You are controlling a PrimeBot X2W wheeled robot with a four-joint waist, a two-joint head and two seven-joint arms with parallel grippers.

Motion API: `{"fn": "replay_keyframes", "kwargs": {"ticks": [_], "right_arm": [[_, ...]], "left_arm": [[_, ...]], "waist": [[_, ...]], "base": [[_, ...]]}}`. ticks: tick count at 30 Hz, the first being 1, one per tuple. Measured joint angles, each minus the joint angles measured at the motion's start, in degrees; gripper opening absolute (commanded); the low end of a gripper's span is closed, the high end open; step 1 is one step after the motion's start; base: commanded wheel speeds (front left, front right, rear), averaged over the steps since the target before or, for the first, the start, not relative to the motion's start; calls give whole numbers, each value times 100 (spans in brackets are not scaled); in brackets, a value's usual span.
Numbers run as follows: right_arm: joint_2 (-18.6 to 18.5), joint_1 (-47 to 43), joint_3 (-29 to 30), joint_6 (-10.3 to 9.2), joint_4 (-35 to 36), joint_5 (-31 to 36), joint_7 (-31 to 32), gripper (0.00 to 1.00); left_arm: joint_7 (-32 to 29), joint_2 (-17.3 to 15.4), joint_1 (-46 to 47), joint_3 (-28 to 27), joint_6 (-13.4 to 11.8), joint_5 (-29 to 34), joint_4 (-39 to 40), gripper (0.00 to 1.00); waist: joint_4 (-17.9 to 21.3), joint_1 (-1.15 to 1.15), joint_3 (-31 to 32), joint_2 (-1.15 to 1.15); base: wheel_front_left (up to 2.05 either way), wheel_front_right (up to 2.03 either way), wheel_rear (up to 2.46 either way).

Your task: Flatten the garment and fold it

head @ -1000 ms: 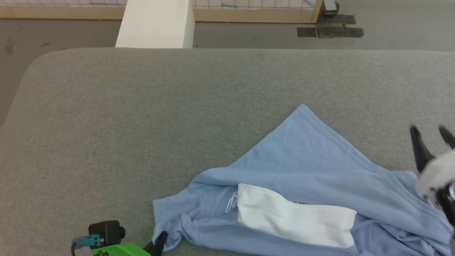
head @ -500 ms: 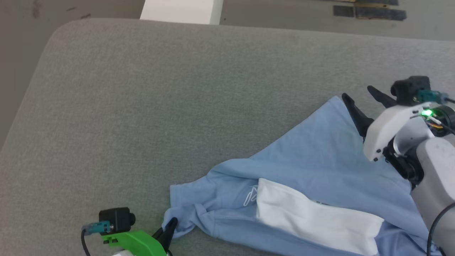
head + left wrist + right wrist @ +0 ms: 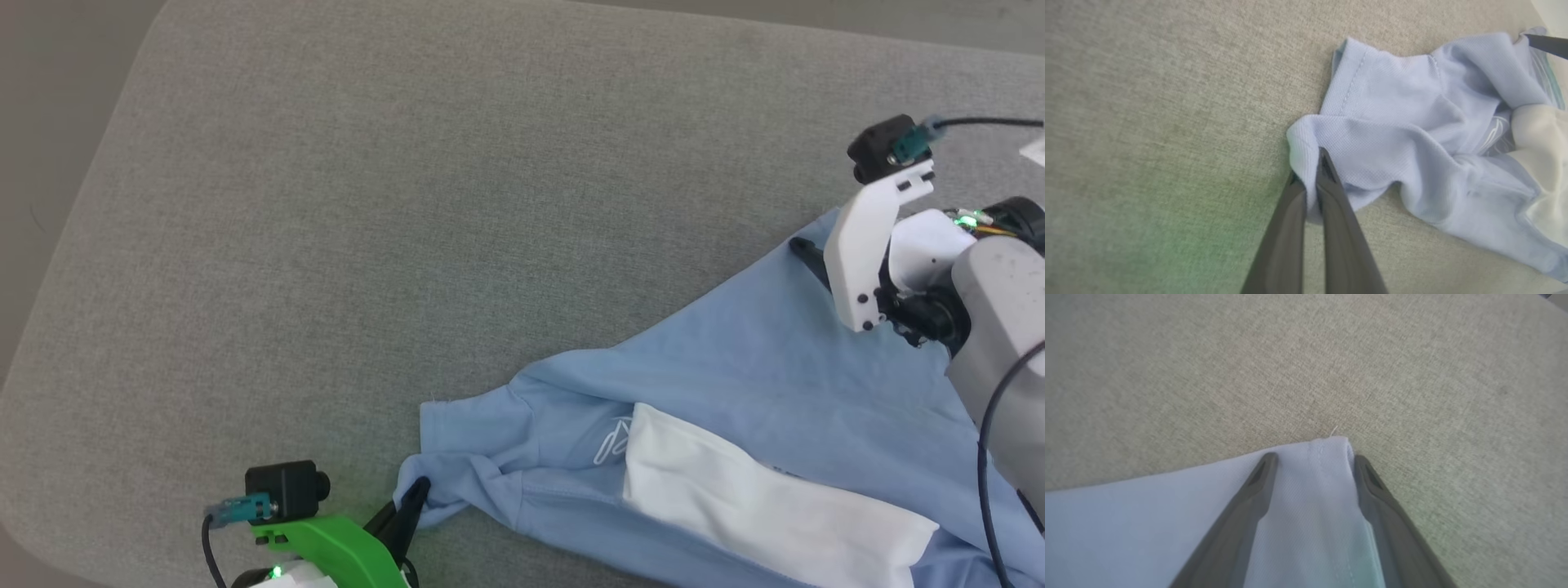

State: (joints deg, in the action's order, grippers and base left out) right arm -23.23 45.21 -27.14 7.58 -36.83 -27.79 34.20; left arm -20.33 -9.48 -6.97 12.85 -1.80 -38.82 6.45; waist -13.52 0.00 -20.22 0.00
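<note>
Left gripper [image 3: 1316, 163] jaws pinch near-left fold of light blue knit garment [image 3: 735, 367] on grey fabric desk [image 3: 408, 204]; right gripper [image 3: 1312, 457] jaws wide, straddling its far corner.

Work surface [image 3: 392, 212]: grey woven upholstery, flat, with rounded corners at far left and near left. Floor [image 3: 49, 98]: plain grey-brown, beyond the left and far edges. Small white item [image 3: 1034, 150]: far right, cut off, unidentifiable.

seems a robotics lab or test room: a broad round-cornered counter [image 3: 343, 196] padded in grey fabric, plain grey floor [image 3: 49, 98] beside it, and a small cabled camera [image 3: 282, 490] on a green bracket [image 3: 335, 551].
</note>
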Motion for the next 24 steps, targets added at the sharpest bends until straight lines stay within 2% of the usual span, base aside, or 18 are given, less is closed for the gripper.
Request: {"fn": "replay_keyframes", "kwargs": {"ticks": [1, 2, 5, 13, 16, 20, 24], "right_arm": [[-9, 49, -54, 0, 27, 1, 112, 4], [-13, 48, -80, 0, 65, 0, 129, 0], [30, -60, -14, 0, 136, -10, -44, 0], [291, -1240, 643, 0, 740, -96, -2269, 0], [415, -1873, 935, 0, 1069, -151, -2876, 0], [543, -2778, 1484, 0, 1543, -125, -3263, 0], [657, -3424, 1920, 0, 2134, 46, -3152, 0]], "left_arm": [[2, 1, 0, -2, 0, 0, -10, 0], [8, 1, 0, -1, 1, 0, -18, 0], [8, -2, -2, -12, -1, 0, -41, 0], [-26, -116, -86, -81, -64, -3, -41, 0], [-34, -176, -227, -129, -88, -18, 2, 0], [-10, -294, -383, -250, -136, -15, 138, 0], [232, -392, -387, -424, -189, 78, 292, 0]], "waist": [[-3, 0, 2, 0], [0, 0, 12, 0], [38, 0, 72, 0], [273, 0, 431, 0], [409, 0, 602, 0], [677, 0, 796, 0], [981, 0, 941, 0]], "base": [[0, 0, 0], [0, 0, 0], [0, 0, 0], [0, 0, 0], [0, 0, 0], [0, 0, 0], [0, 0, 0]]}}
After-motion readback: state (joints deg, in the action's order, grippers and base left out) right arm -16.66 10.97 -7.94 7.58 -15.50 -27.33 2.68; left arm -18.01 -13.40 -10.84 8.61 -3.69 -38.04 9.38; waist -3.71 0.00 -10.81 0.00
